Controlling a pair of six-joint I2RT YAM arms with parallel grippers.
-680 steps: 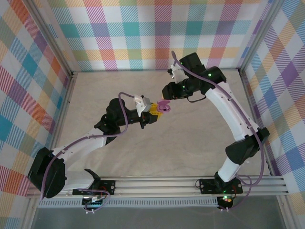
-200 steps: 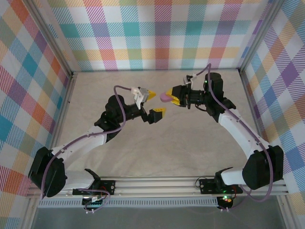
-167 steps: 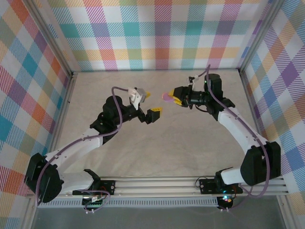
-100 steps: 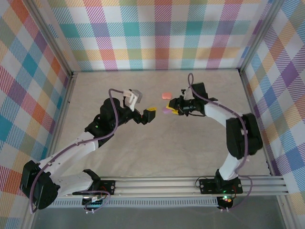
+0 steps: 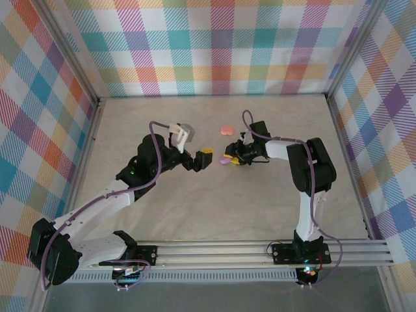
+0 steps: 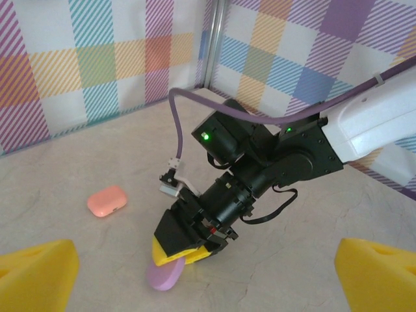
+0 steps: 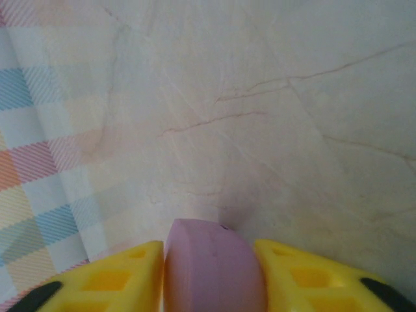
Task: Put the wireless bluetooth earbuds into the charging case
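My right gripper is shut on a closed purple charging case, holding it low at the table surface. In the right wrist view the purple case sits squeezed between the two yellow fingers. The left wrist view has the right gripper nose-down with the purple case at its tip. My left gripper hovers just left of it, open and holding nothing, with its yellow fingertips far apart. An orange-pink case lies closed on the table behind. The tiny earbuds are hidden from me.
The pale marbled tabletop is ringed by plaid walls with metal corner posts. The orange-pink case lies a short way beyond the right gripper, toward the back wall.
The right gripper has come down from mid-air to the table with the purple case. The left gripper has let go of the case, opened and drawn back to the left.
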